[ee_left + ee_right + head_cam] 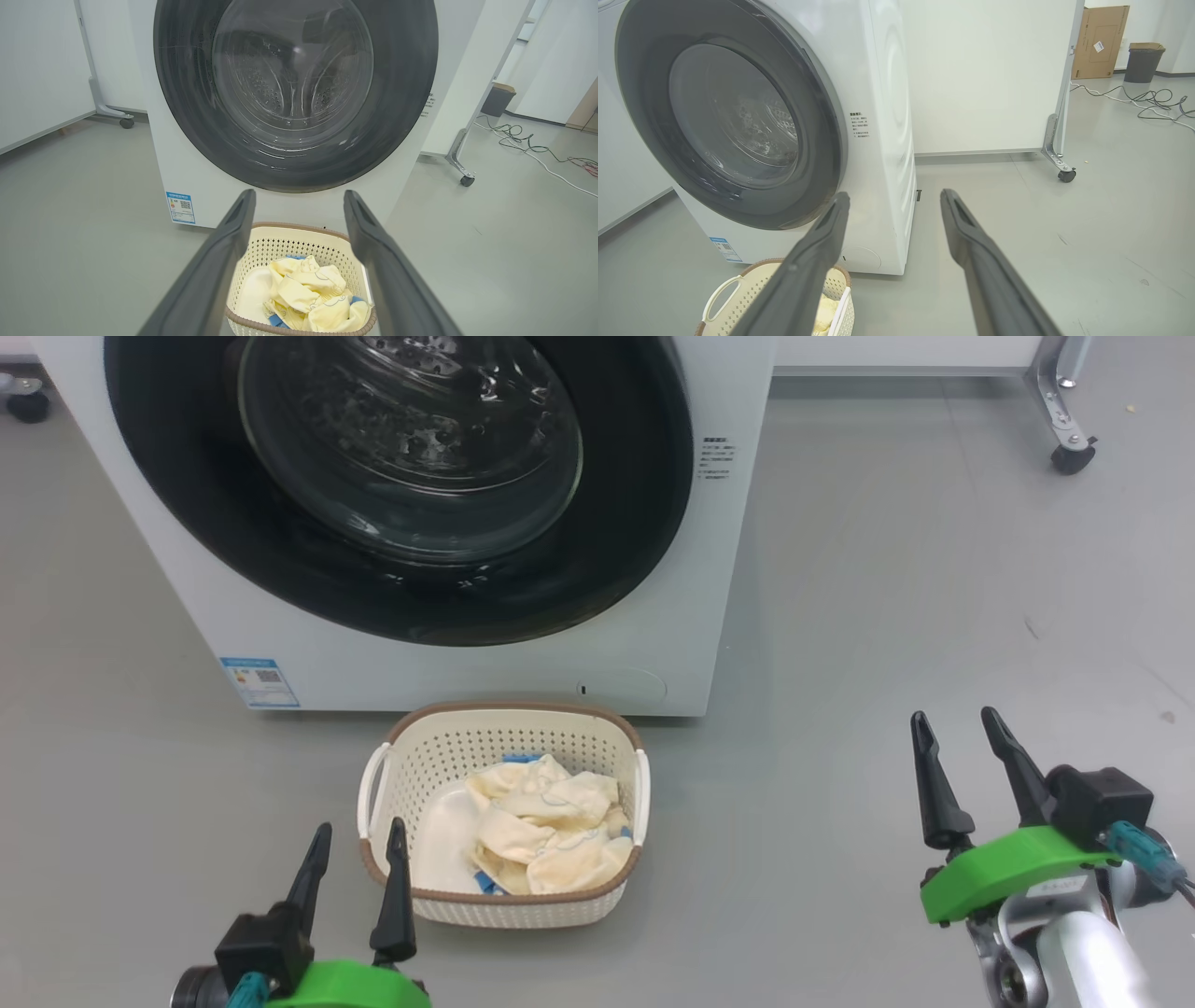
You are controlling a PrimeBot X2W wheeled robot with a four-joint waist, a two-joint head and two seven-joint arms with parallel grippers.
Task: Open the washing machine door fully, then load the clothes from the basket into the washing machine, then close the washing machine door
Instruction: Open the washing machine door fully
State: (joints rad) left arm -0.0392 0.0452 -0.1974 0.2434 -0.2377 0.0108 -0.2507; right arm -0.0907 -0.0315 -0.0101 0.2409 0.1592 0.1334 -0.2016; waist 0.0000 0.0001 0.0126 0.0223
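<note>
The white washing machine (653,644) stands ahead with its round black door (635,523) shut flat against the front; the steel drum shows through the glass. On the floor before it sits the cream basket (509,905) holding pale yellow clothes (546,835) with blue trim. My left gripper (359,838) is open, low at the basket's left front corner, with nothing between its fingers. My right gripper (960,723) is open and empty, well right of the basket over bare floor. In the left wrist view the basket (299,245) and clothes (310,296) lie between the open fingers (219,261).
A blue label (260,683) marks the washer's lower left corner. White wheeled partitions stand behind and beside the machine, with a caster (1072,457) at back right. Cables (1153,100), a bin (1143,63) and a cardboard box (1099,42) lie far right. Grey floor spreads right of the basket.
</note>
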